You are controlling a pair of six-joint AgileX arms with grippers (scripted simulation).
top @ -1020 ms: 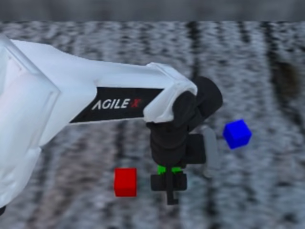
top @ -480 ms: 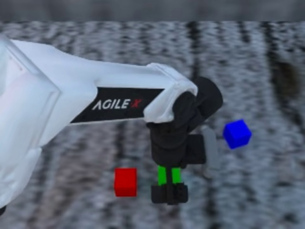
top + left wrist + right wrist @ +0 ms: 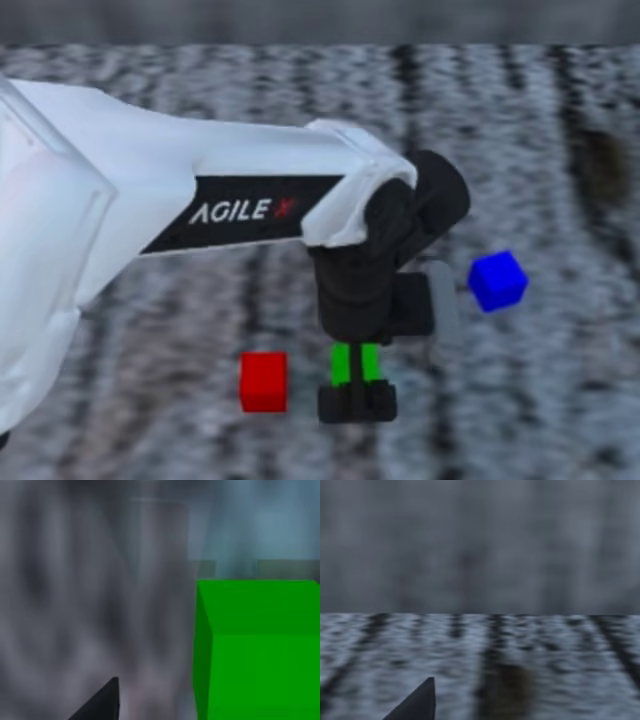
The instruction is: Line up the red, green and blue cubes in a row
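My left gripper sits low over the table's near edge, just right of the red cube; the green cube shows just behind the black finger block, partly under the wrist; whether the fingers are parted or closed on it I cannot tell from above. If they are not clear of the green cube, lifting away could drag or tip it out of line with the red; a sideways drift left could also nudge the red. The left wrist view adds what the top view hides: the green cube fills one side, with a dark fingertip apart from it. The blue cube lies farther back and right, well apart, tilted off-square, not yet in the row. The right wrist view shows only bare table, a fingertip and a wall beyond; that arm is outside the top view.
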